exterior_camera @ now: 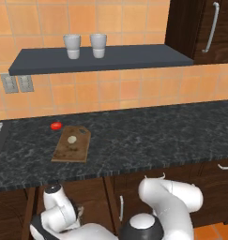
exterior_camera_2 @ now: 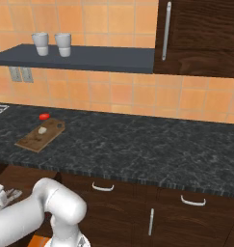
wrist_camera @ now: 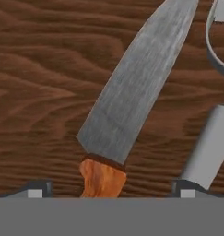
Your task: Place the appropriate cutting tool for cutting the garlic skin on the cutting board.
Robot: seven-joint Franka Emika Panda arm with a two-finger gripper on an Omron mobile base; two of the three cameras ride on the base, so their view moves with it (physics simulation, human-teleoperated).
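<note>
Close under the hand, the knife [wrist_camera: 127, 106] lies flat on a brown wooden surface, probably the inside of a drawer. Its orange handle sits between the two dark fingertips [wrist_camera: 36, 189] of the gripper [wrist_camera: 111, 191], and the grey blade points away from the hand. The fingertips stand apart on both sides of the handle, so the jaws are open and not yet gripping. Just beside the knife, on the right, lies the grey metal peeler [wrist_camera: 210, 143].

The knife looks light and stiff. The blade is thin and smooth, so I think the handle is the right place to take hold.

Farther away, on the dark counter [exterior_camera: 148, 136], lies the cutting board [exterior_camera: 72, 145] with the garlic [exterior_camera: 72, 139] on it. A small red thing [exterior_camera: 56, 125] is near the board.
</note>
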